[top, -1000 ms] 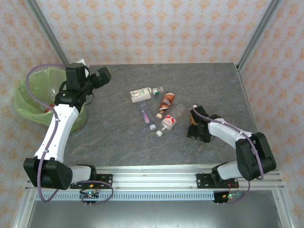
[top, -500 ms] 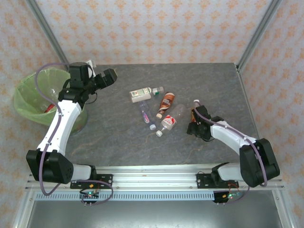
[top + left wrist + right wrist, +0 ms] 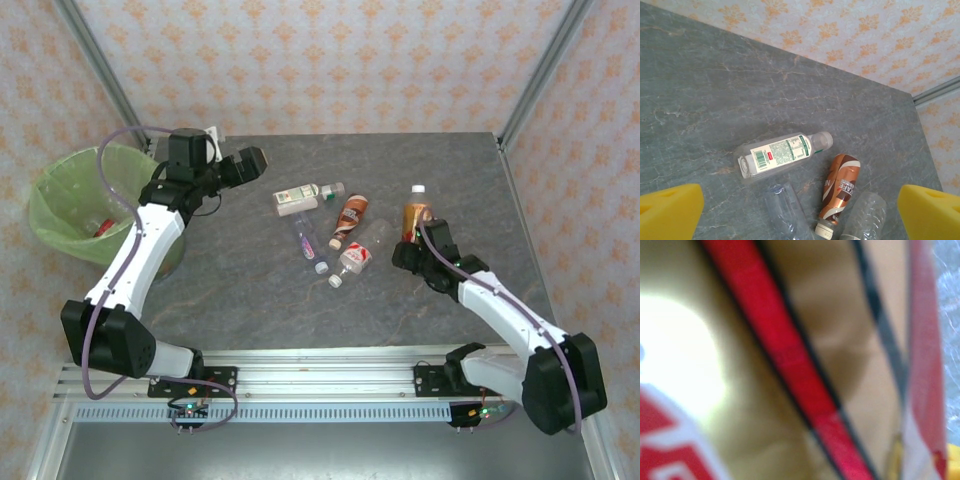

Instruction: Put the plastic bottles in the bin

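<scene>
Our right end effector (image 3: 411, 238) pinches the tipped brown-labelled plastic bottle (image 3: 416, 213), the round lime-bagged bin (image 3: 42, 222) far at nine o'clock.

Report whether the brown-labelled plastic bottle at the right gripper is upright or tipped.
Tipped: the brown-labelled plastic bottle lies tilted in the right gripper.
</scene>
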Robot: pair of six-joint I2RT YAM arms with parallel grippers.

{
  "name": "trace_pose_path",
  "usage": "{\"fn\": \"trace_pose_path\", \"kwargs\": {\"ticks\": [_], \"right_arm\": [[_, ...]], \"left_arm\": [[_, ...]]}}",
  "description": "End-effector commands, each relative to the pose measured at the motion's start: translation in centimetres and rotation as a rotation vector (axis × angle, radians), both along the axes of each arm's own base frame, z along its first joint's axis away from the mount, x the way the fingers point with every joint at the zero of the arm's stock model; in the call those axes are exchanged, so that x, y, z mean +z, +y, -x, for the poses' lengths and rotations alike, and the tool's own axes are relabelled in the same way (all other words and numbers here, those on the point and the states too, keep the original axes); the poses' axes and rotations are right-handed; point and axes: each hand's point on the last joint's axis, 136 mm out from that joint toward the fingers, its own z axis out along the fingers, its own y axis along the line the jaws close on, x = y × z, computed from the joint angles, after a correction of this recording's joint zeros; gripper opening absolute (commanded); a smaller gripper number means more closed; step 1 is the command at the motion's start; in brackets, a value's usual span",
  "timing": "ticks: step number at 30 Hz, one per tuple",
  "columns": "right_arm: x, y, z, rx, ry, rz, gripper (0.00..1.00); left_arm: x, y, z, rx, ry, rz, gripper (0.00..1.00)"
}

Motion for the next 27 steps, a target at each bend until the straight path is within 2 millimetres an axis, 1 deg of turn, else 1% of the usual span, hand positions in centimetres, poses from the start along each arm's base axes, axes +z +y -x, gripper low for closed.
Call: {"fn": "trace_pose_path", "kwargs": {"ticks": [1,5,11,15,17,19,20,25,27], "right_arm": [[2.5,1.8,-1.1,0.081,-0.115,-0.049,0.44],[4.4,4.0,-1.7,0.178,-0.168,-0.068,0.44],[6.8,8.1,-2.5,0.312,-0.229,-0.153,0.44],[8.0,10.3,-2.9,0.371,-0.249,-0.215,0.44],[8.3,11.3,-3.0,0.399,-0.253,-0.233,0.44],[9.1,12.0,-3.0,0.423,-0.273,-0.254,0.44],[8.6,12.4,-3.1,0.427,-0.257,-0.257,0.44],[9.0,13.9,-3.2,0.458,-0.261,-0.308,0.44],[9.2,14.5,-3.2,0.471,-0.265,-0.315,0.44]], "left_arm": [[1.5,-1.5,-0.7,-0.042,-0.056,-0.013,1.00],[1.1,-3.3,-0.7,-0.089,-0.040,-0.012,1.00],[1.1,-7.1,-0.7,-0.218,-0.043,0.103,1.00],[1.9,-9.7,0.0,-0.312,-0.094,0.158,1.00],[2.5,-10.9,0.4,-0.351,-0.124,0.190,1.00],[2.8,-12.2,1.0,-0.394,-0.145,0.211,1.00],[2.8,-12.6,1.2,-0.406,-0.150,0.218,1.00],[2.9,-14.8,2.4,-0.463,-0.173,0.217,1.00],[2.6,-15.1,2.5,-0.452,-0.169,0.197,1.00]]}}
